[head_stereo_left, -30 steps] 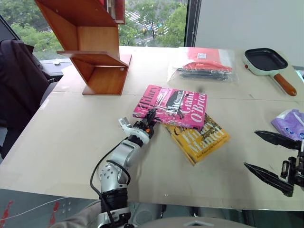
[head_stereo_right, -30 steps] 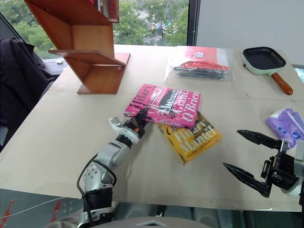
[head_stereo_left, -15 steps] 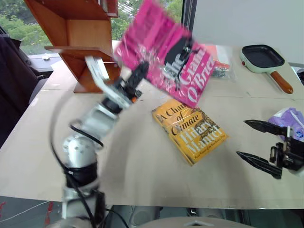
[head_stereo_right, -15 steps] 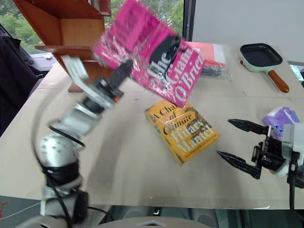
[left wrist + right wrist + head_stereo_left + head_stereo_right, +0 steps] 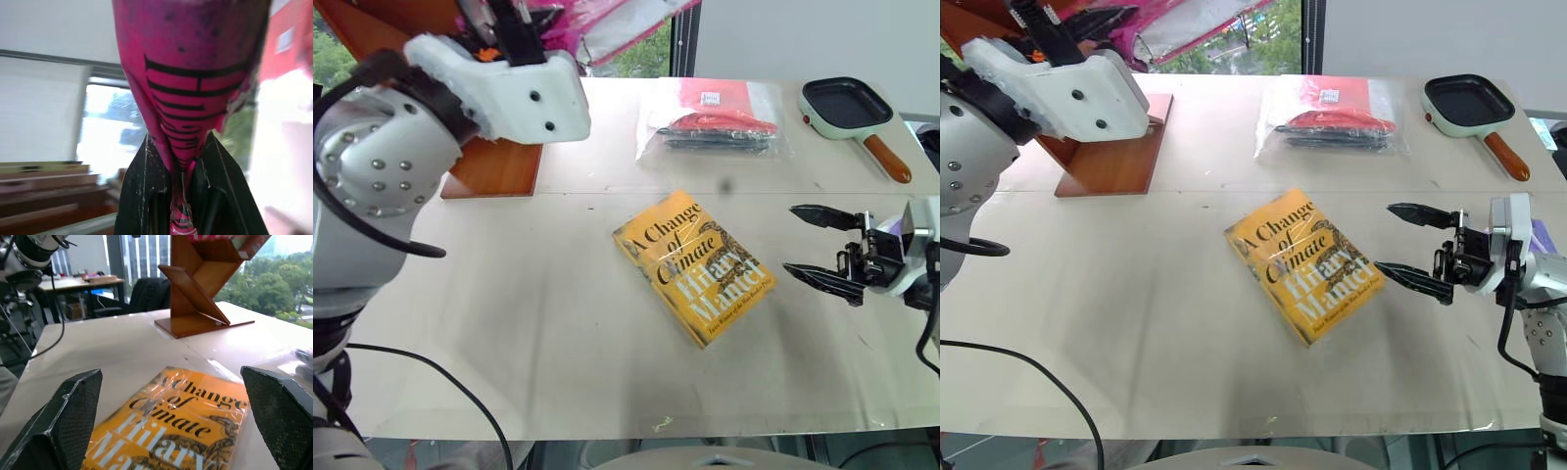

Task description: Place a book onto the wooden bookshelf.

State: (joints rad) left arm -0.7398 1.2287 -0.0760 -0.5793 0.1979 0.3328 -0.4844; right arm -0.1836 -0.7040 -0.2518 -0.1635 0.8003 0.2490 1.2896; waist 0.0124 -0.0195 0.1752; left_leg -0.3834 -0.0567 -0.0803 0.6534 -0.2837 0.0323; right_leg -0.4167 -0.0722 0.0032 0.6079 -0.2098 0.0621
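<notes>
The pink book (image 5: 190, 63) is pinched by its edge between the black fingers of my left gripper (image 5: 178, 147), which is shut on it. From the head views, the book (image 5: 607, 15) hangs high at the back left, in front of the window and beside the wooden bookshelf (image 5: 494, 166). My left arm hides most of the shelf. My right gripper (image 5: 822, 245) hovers open over the right side of the table, empty and pointing at the yellow-orange book (image 5: 695, 264). The right wrist view looks between its fingers (image 5: 63, 421) at that yellow book (image 5: 171, 431) and the zigzag shelf (image 5: 205, 284) beyond.
A clear bag with a red item (image 5: 715, 122) lies at the back centre. A small frying pan (image 5: 847, 103) sits at the back right. The large white housing of my left arm (image 5: 509, 93) blocks the view over the left part of the table.
My left gripper has lifted the pink book off the yellow one and swung it up to the back left, near the shelf. My right gripper has moved inward over the table.
</notes>
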